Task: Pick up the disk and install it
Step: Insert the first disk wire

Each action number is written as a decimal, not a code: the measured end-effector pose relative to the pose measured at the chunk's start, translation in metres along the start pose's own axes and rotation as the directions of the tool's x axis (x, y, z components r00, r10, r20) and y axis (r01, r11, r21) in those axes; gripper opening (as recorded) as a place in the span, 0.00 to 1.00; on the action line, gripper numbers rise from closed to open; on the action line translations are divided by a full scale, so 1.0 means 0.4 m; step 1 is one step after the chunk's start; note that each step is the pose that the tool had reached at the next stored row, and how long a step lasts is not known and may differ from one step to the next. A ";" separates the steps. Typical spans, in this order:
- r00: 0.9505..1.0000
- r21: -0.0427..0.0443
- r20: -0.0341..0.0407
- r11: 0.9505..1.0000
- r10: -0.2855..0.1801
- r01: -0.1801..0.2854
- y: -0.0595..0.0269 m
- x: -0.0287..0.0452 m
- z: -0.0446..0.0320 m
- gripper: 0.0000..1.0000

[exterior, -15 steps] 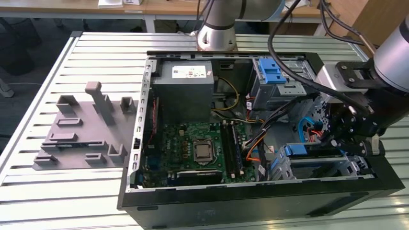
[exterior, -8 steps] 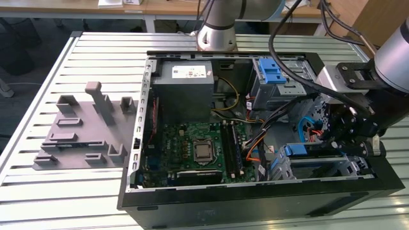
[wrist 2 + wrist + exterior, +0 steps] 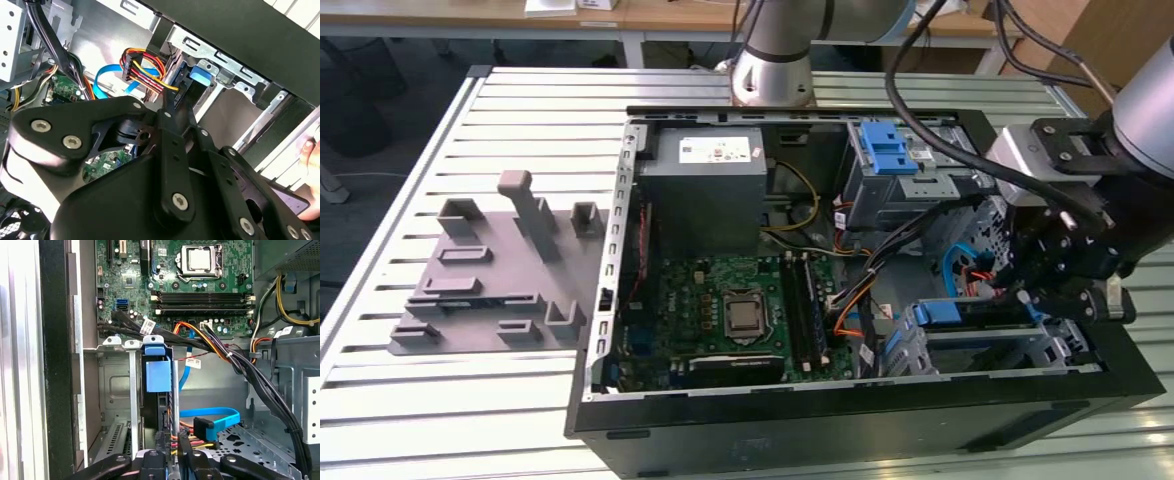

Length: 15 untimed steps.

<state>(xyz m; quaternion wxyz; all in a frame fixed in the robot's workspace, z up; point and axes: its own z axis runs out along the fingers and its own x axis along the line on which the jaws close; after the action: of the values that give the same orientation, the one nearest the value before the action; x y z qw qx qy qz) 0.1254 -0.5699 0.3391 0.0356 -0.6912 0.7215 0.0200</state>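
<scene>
The gripper (image 3: 1062,298) of the arm is seen lowered into the open computer case (image 3: 854,430), at the corner on the exterior view's right, just above the drive bay (image 3: 987,345). The disk (image 3: 971,313) is seated in that bay, recognisable by its blue plastic rail, close to the case's front wall. In the first wrist view, the disk (image 3: 155,376) is shown standing on edge between the bay's metal walls, its blue tab towards the motherboard (image 3: 200,290), with the gripper (image 3: 171,460) directly over its near end, where the red, yellow and black wires (image 3: 192,442) and a blue ribbon cable (image 3: 215,417) are gathered. The gripper is slightly open (its linkage is in plain sight in the second wrist view). Further back in the case, the grey metal box (image 3: 707,190) and the perforated cage (image 3: 894,165) with its blue latch are visible. A grey moulded fixture (image 3: 494,275) is laid on the slatted table (image 3: 400,400), right beside the case.
</scene>
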 end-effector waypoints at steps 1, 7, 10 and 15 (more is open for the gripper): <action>1.000 -0.001 0.000 1.000 0.000 0.000 -0.001 0.000 0.000 0.24; 1.000 -0.002 0.000 1.000 0.000 0.000 -0.006 0.000 0.001 0.11; 1.000 -0.002 0.000 1.000 0.000 0.000 -0.006 0.000 0.005 0.11; 1.000 -0.002 -0.001 1.000 0.000 0.000 -0.007 0.001 0.013 0.11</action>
<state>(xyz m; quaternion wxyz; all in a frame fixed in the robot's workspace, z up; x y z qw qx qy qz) 0.1281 -0.5699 0.3340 0.0348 -0.6911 0.7216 0.0204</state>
